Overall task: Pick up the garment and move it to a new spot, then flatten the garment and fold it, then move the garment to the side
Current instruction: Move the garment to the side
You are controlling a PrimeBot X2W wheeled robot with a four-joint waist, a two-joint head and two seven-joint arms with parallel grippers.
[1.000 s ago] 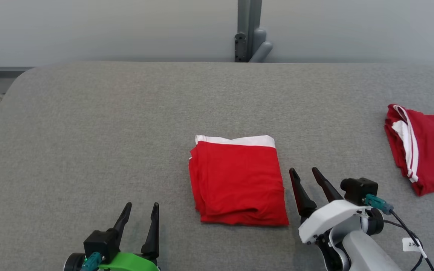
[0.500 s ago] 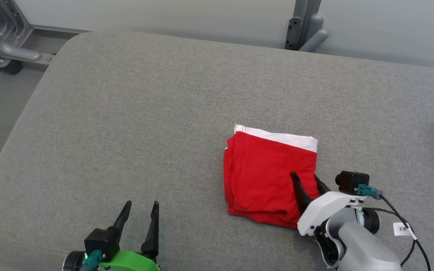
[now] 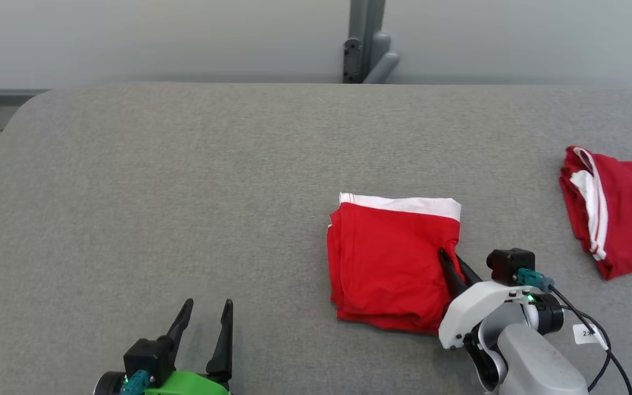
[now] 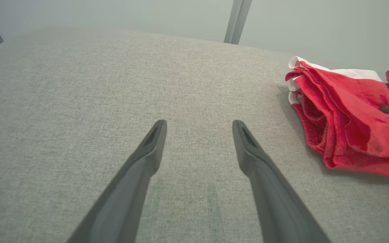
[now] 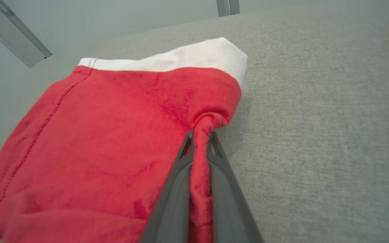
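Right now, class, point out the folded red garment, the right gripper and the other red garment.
folded red garment (image 3: 387, 263), head view, centre of its red top layer.
right gripper (image 5: 200, 134), right wrist view, between its fingertips.
other red garment (image 3: 626, 214), head view, its red body.

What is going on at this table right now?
The robot's right gripper is shut on a pinch of cloth at the right edge of the folded red garment, which lies on the grey table. The left gripper is open, away from it, holding nothing. A second red garment lies apart at the table's right side.
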